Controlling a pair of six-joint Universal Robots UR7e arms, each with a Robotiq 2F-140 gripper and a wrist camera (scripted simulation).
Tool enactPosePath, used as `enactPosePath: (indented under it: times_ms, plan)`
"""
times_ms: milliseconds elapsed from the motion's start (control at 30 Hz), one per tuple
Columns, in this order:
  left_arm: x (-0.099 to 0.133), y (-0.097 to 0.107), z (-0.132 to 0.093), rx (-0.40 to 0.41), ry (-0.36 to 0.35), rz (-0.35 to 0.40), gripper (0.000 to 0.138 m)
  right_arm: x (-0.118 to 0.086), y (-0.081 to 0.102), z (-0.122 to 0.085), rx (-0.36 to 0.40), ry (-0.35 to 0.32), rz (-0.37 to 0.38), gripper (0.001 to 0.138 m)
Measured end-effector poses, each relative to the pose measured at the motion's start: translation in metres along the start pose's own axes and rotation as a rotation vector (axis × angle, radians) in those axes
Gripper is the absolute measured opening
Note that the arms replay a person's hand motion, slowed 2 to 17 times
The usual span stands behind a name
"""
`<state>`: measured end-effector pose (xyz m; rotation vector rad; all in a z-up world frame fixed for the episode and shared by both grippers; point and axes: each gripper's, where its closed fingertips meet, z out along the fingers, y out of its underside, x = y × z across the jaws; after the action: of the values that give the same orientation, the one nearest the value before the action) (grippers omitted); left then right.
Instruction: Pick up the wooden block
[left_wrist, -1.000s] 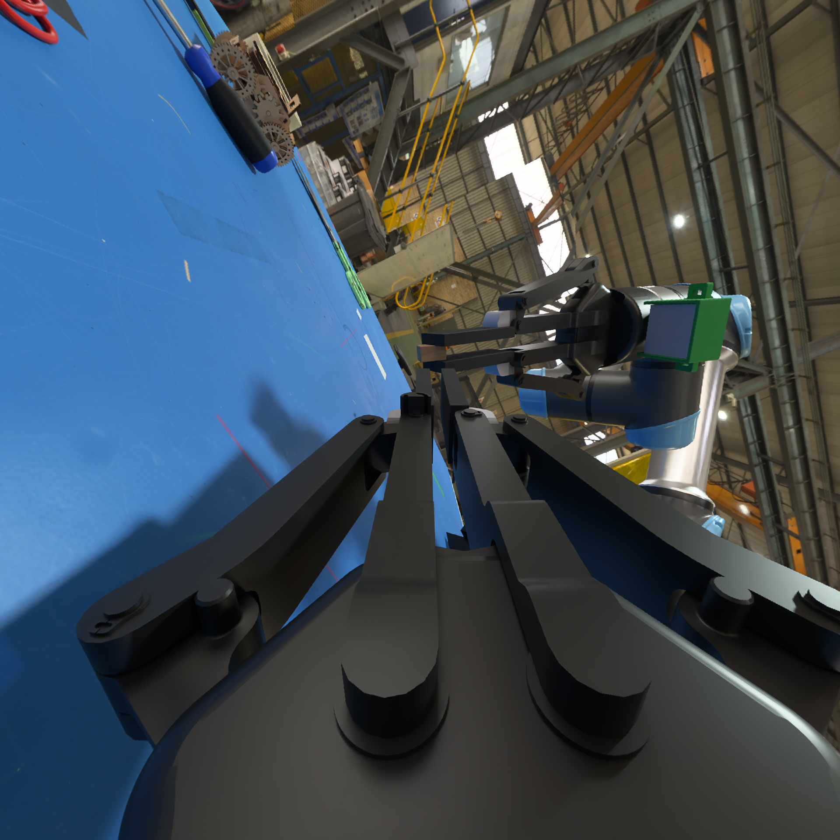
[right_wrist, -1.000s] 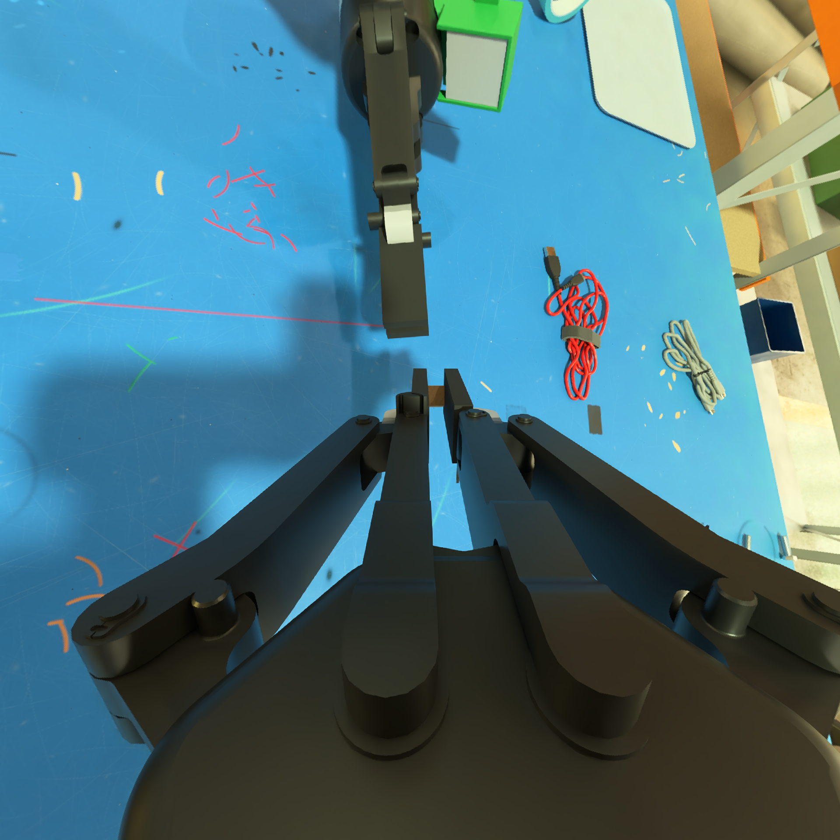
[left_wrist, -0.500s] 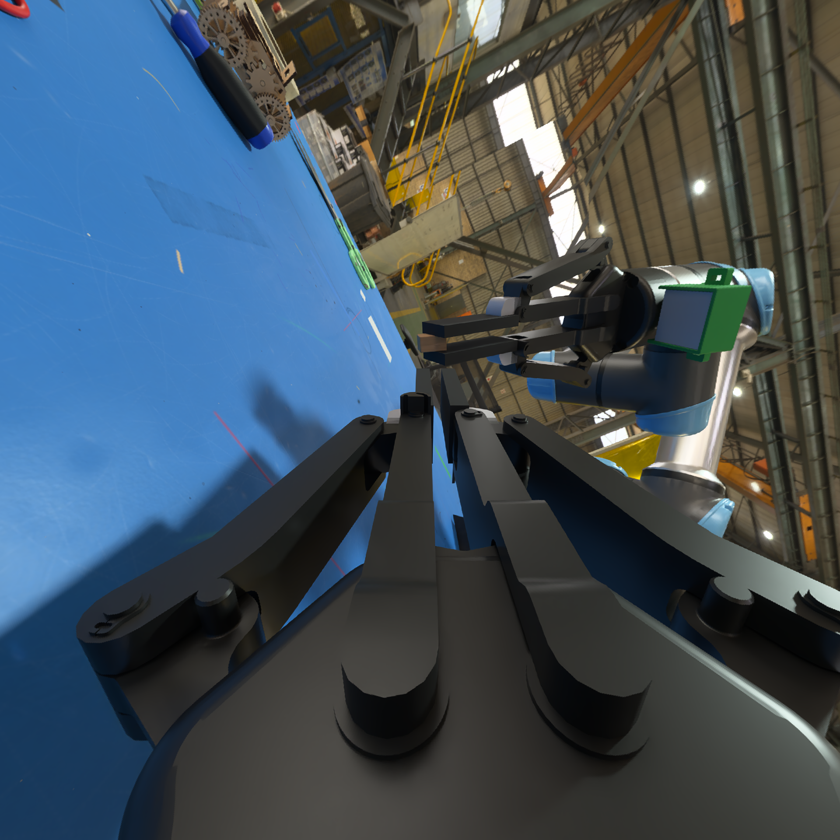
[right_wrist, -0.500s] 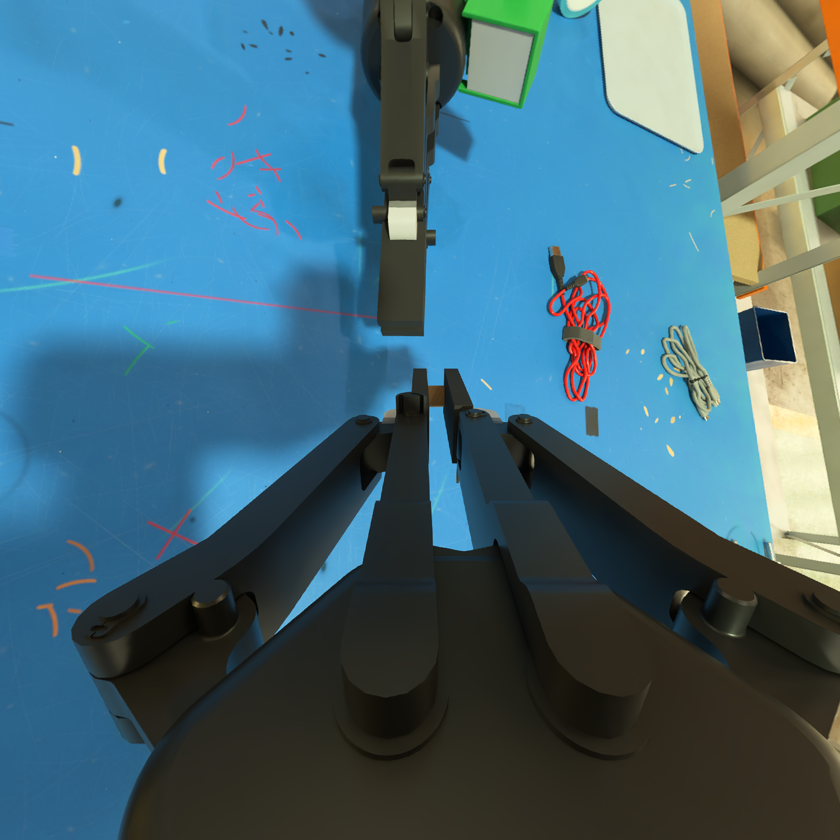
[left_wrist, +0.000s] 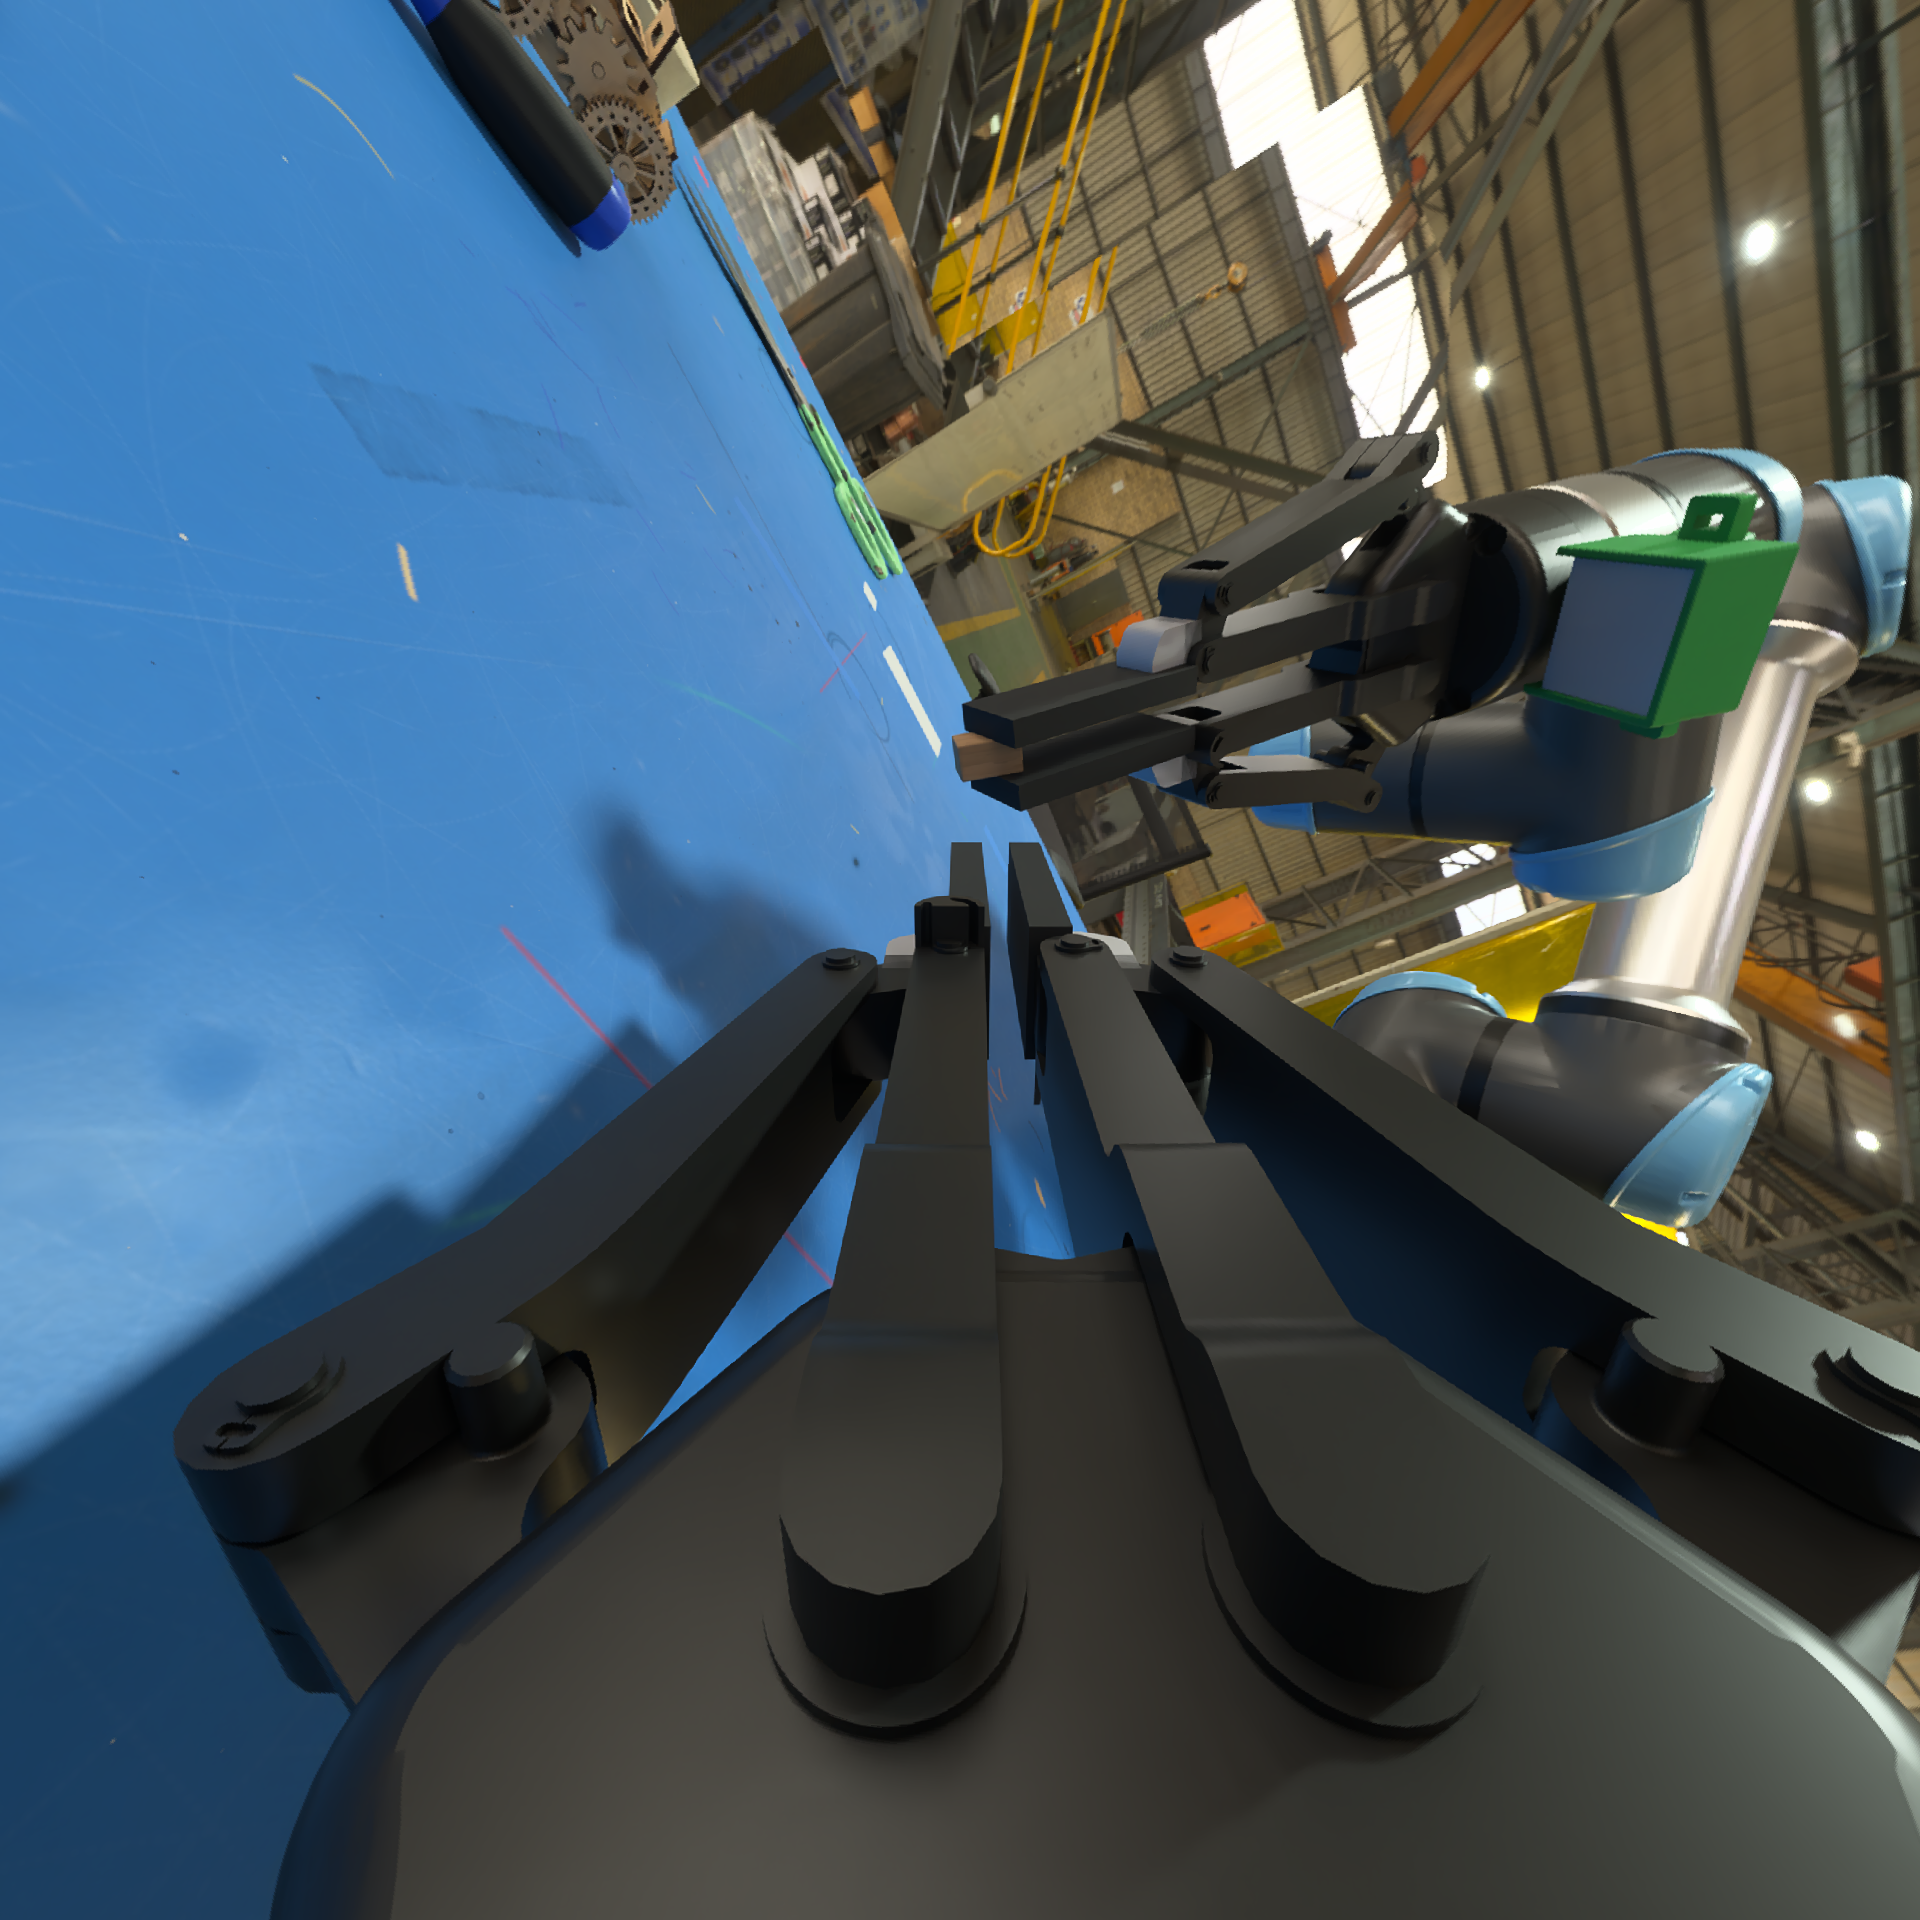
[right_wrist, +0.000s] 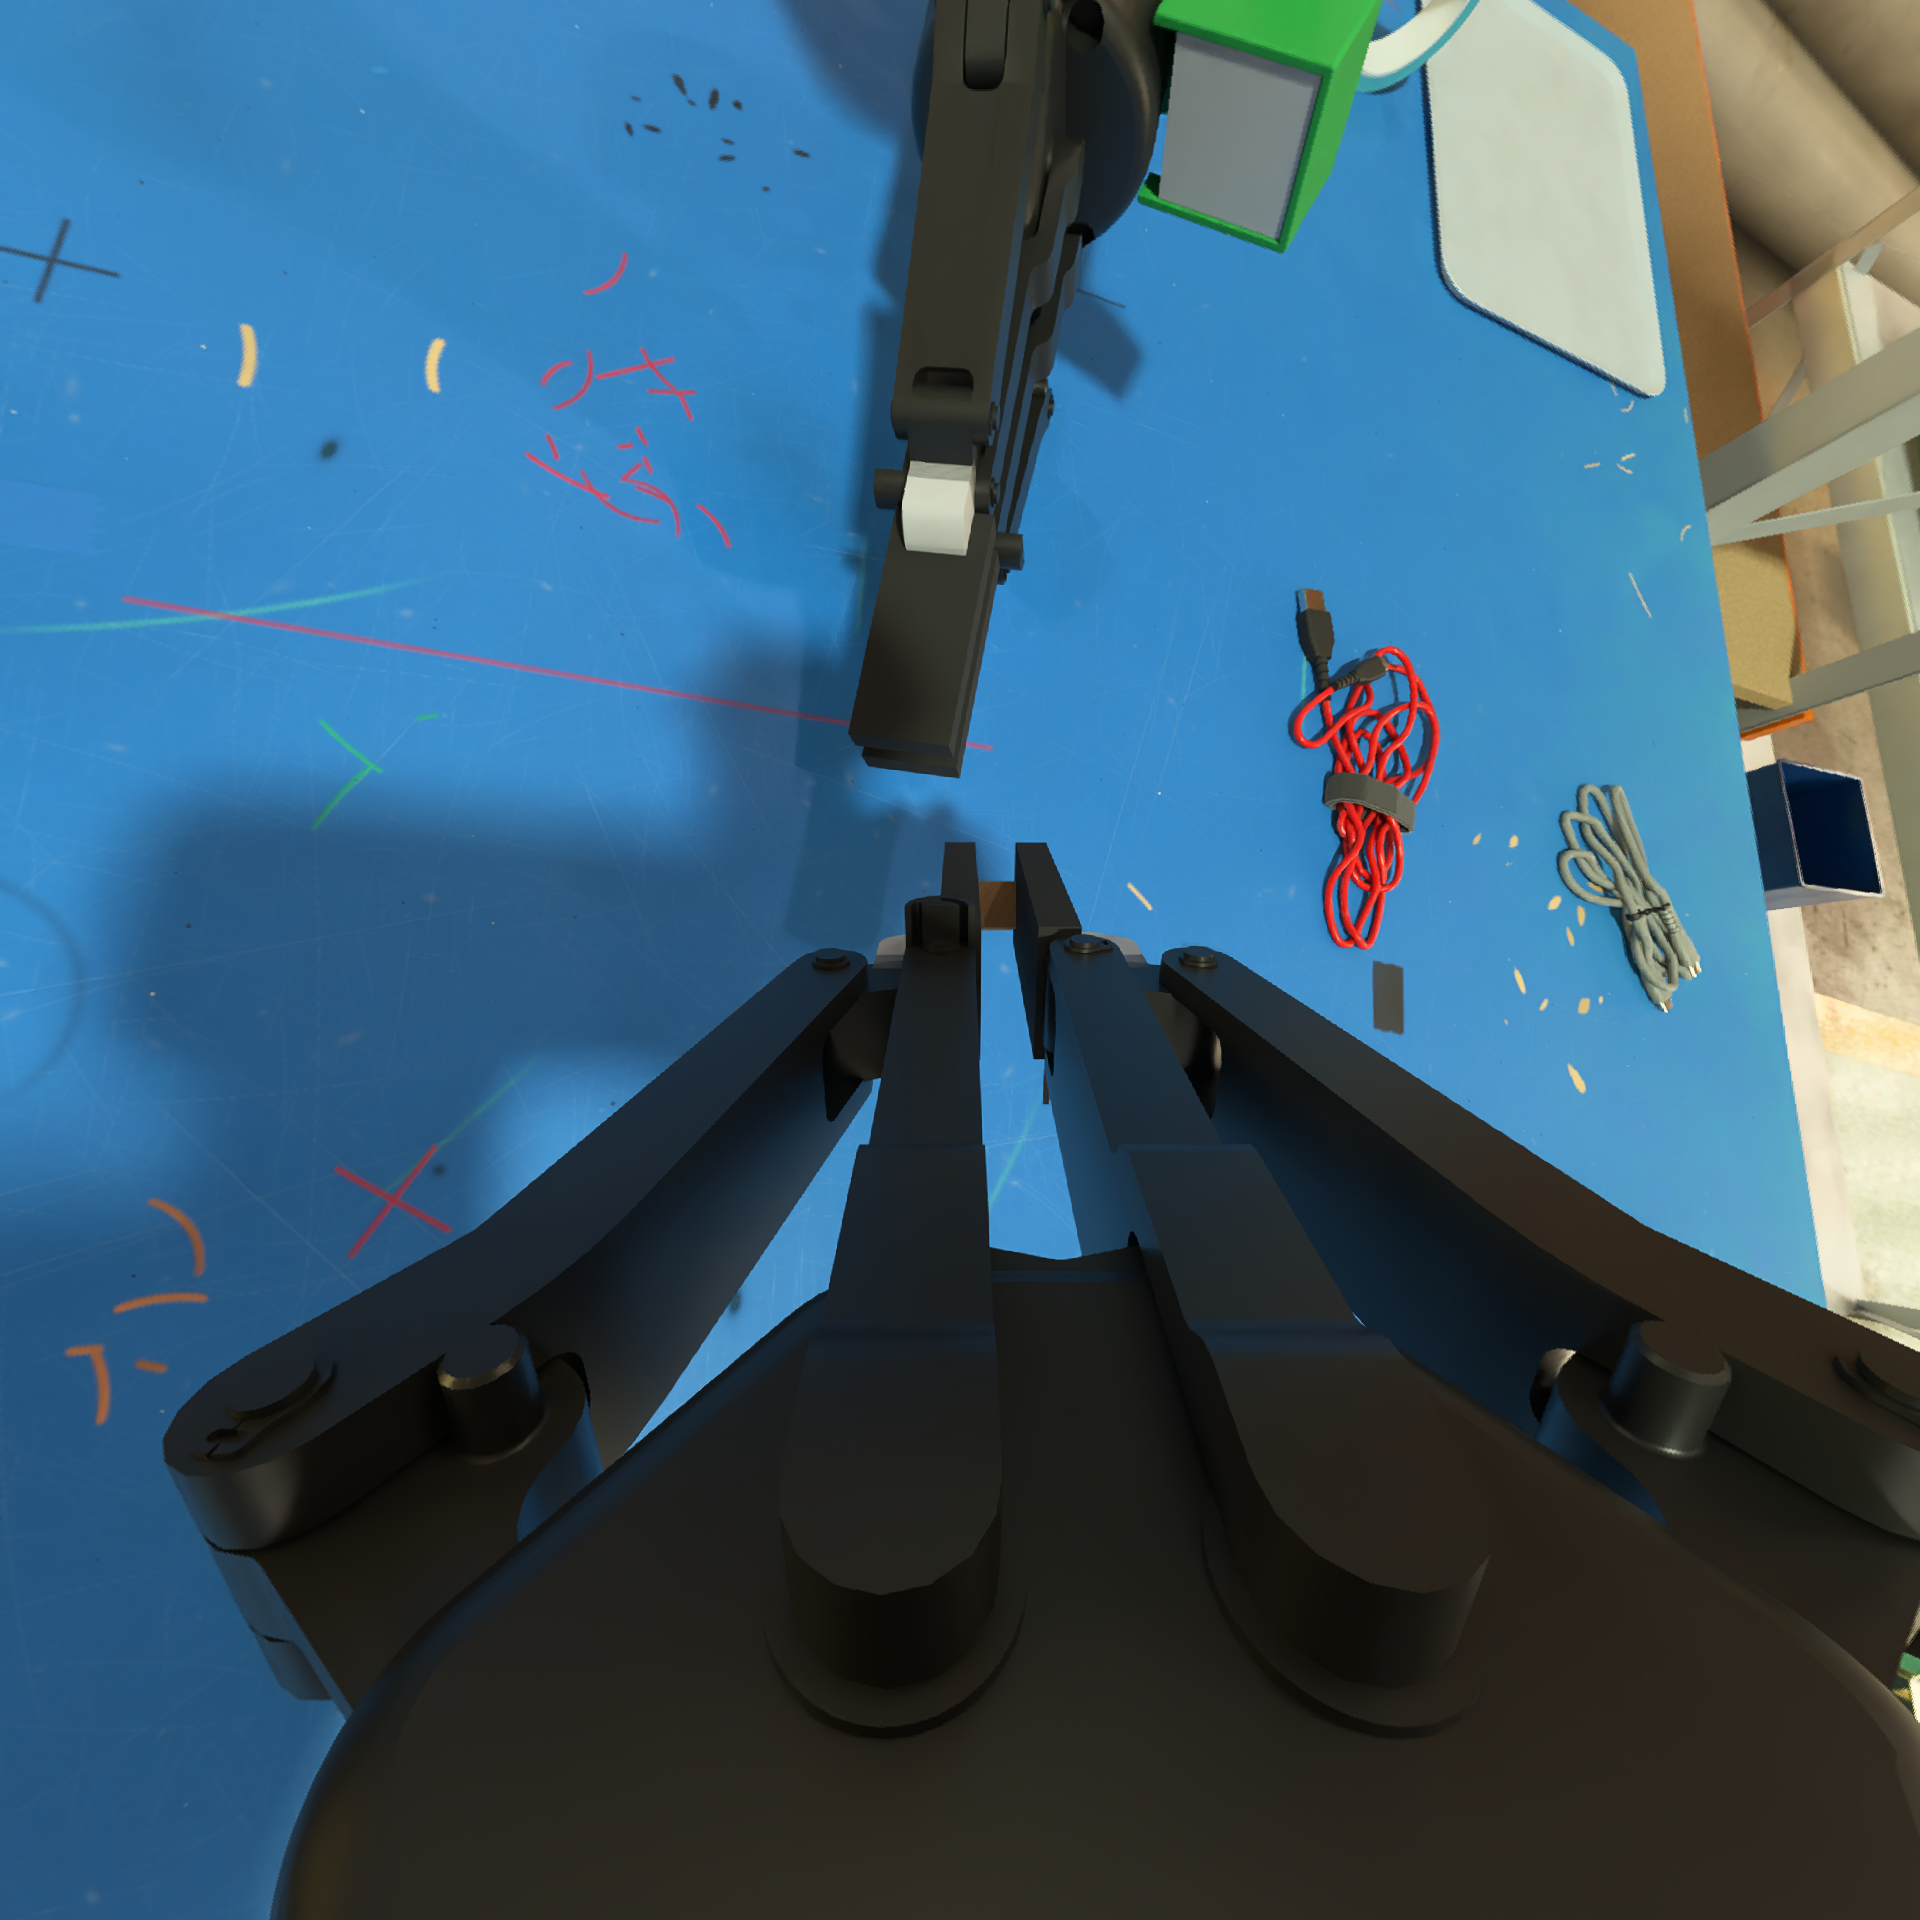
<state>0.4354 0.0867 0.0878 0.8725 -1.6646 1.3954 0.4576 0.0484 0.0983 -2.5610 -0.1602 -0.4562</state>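
Observation:
The wooden block (right_wrist: 997, 902) is a small brown piece clamped between my right gripper's (right_wrist: 995, 873) fingertips, held in the air above the blue table (right_wrist: 416, 935). In the left wrist view the block's end (left_wrist: 975, 756) sticks out of the right gripper (left_wrist: 1013, 750), well clear of the table top. My left gripper (left_wrist: 995, 873) is shut and empty, tilted along the table. It shows in the right wrist view (right_wrist: 909, 750) just beyond the block, apart from it.
A red coiled cable (right_wrist: 1366, 790), a grey cable (right_wrist: 1626, 894), a pale flat pad (right_wrist: 1538, 187) and a small blue box (right_wrist: 1818, 831) lie to the right. A blue-handled screwdriver (left_wrist: 520, 114) and wooden gears (left_wrist: 623, 125) sit at the table's far end.
My right gripper has stayed at about the same height above the table with the block in it. The left wrist view has swung a little, so the right arm sits higher and farther right.

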Motion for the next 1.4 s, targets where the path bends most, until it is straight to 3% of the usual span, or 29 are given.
enactPosePath:
  times_ms: [733, 1033, 1400]
  plan:
    - [-0.007, 0.014, 0.005, -0.123, -0.109, 0.049, 0.007, -0.008, -0.001, 0.008, -0.027, 0.001, -0.070, 0.010]
    - [-0.007, 0.007, 0.004, -0.081, -0.117, 0.081, 0.007, -0.005, 0.000, 0.006, -0.016, -0.007, -0.046, 0.010]
    - [-0.002, 0.004, 0.004, -0.054, -0.057, 0.073, 0.008, -0.005, 0.001, 0.004, -0.010, -0.028, -0.013, 0.010]
